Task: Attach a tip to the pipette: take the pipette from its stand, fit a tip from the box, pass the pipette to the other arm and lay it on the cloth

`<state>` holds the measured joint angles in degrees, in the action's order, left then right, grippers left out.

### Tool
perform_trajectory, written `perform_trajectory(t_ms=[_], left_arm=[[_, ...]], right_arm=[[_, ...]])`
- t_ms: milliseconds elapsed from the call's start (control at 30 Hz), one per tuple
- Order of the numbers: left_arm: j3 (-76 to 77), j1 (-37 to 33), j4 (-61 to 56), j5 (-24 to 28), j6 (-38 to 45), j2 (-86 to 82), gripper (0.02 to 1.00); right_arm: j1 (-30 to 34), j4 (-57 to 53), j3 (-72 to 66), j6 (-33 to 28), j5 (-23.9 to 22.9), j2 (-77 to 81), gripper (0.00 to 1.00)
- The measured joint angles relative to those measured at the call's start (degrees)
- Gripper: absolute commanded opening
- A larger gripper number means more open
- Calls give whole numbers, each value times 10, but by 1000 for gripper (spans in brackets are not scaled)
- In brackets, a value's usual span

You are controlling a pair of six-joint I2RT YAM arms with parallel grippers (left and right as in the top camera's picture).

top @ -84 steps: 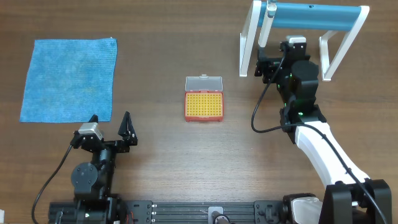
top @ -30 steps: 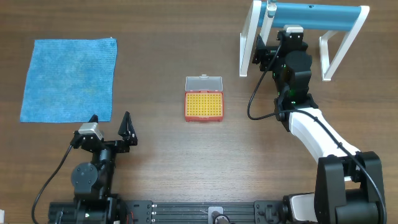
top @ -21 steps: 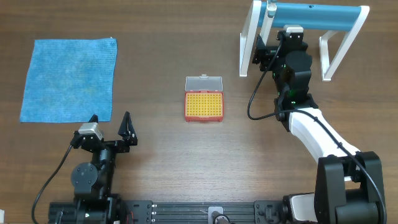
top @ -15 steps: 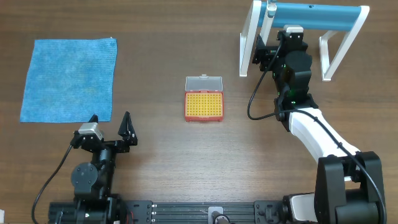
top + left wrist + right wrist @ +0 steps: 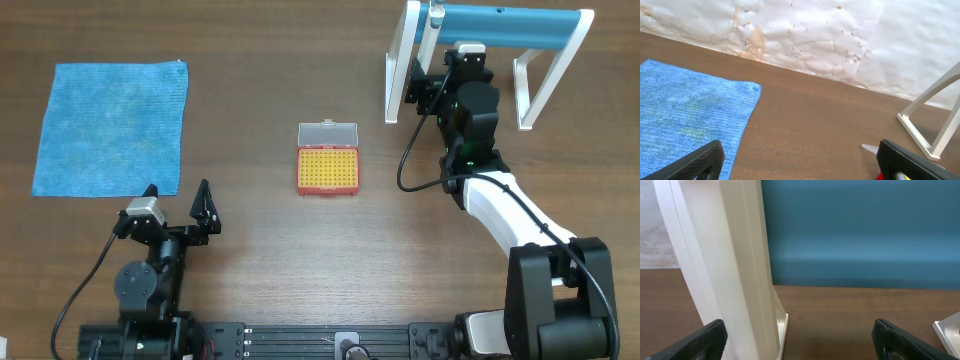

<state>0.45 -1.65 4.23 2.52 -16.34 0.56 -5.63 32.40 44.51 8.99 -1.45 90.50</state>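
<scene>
Pipette: it hung on its stand, and its pale top (image 5: pixel 437 13) poked up at the end of the blue bar nearer the tip box. No fingers touched it.
Stand: the stand (image 5: pixel 400 60) stood at the far right of the surface. It had white legs and a blue bar (image 5: pixel 505 25) across the top.
Right gripper: the right gripper (image 5: pixel 797 332) was raised, just in front of the stand and pointing at it. One white leg (image 5: pixel 735 255) and the blue bar were very close ahead of it.
Right fingers: the two black fingers (image 5: pixel 700 340) were spread wide apart and held nothing.
Tip box: the orange tip box (image 5: pixel 327 170) sat in the middle of the surface, full of yellow tips. Its clear lid (image 5: pixel 328 133) lay flipped back on the far side.
Cloth: the blue cloth (image 5: pixel 110 130) lay flat at the far left, well apart from the tip box.
Left gripper: the left gripper (image 5: pixel 177 195) sat near its own base, just beside the near right corner of the cloth.
Left fingers: these fingers (image 5: pixel 695 162) were spread wide too, with nothing in between.
Surface: the surface (image 5: pixel 300 260) was brown wood.
Behind: a white crinkly sheet (image 5: pixel 815 30) stood along the far edge.
</scene>
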Motion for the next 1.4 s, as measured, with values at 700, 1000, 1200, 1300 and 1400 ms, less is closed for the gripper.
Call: perform_trajectory(t_ms=[700, 1000, 1200, 1300, 1400], left_arm=[[0, 0, 0, 0, 0, 0, 987], [0, 0, 0, 0, 0, 0, 987], [0, 0, 0, 0, 0, 0, 985], [0, 0, 0, 0, 0, 0, 987], [0, 0, 0, 0, 0, 0, 987]], right_arm=[[0, 0, 35, 0, 0, 23, 928], [0, 0, 35, 4, -1, 31, 669], [0, -1, 35, 7, -2, 33, 152], [0, 0, 35, 10, -2, 33, 82], [0, 0, 35, 9, -2, 33, 82]])
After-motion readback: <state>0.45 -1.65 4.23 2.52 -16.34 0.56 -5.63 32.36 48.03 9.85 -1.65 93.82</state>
